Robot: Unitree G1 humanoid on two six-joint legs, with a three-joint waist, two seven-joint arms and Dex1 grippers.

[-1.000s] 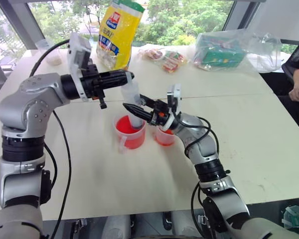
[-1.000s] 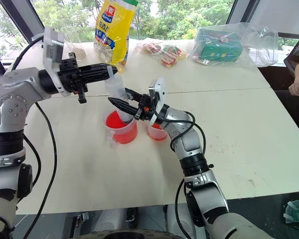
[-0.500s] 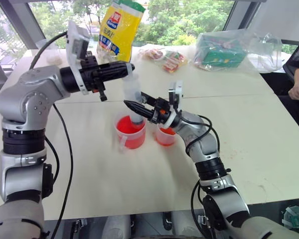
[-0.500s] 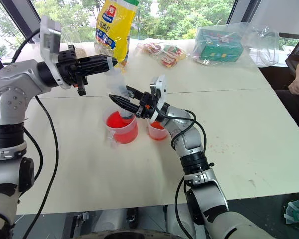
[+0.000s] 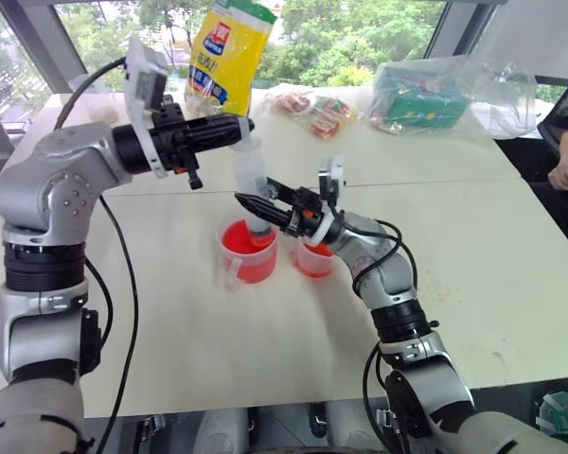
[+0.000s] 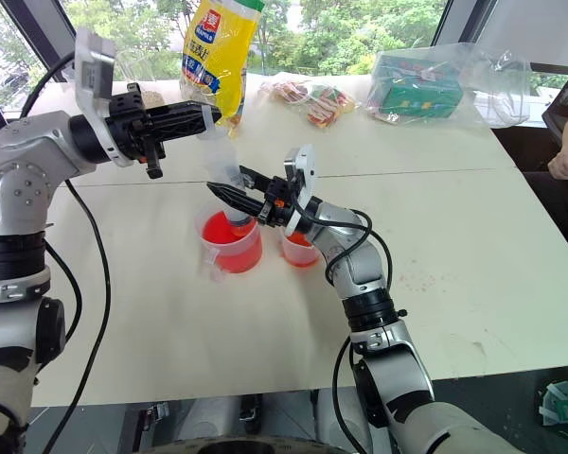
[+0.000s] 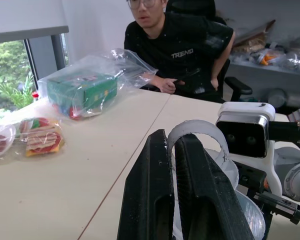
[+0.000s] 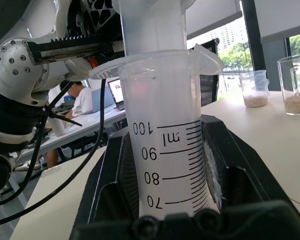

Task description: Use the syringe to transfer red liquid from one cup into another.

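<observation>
Standing upright in the handled cup point(image 5: 247, 253), the syringe point(image 5: 253, 189) sits as high as a second ago, its plunger drawn up; its tip is hidden in the red liquid point(image 5: 241, 238). The left gripper point(image 5: 235, 130) is clamped on the plunger top, the right gripper point(image 5: 257, 205) on the barrel. The small cup point(image 5: 313, 258) stands just beside.

Left wrist view: a person's shirt reads "TREND".

Right wrist view: the barrel reads 100, 90, 80, 70, "ml".
</observation>
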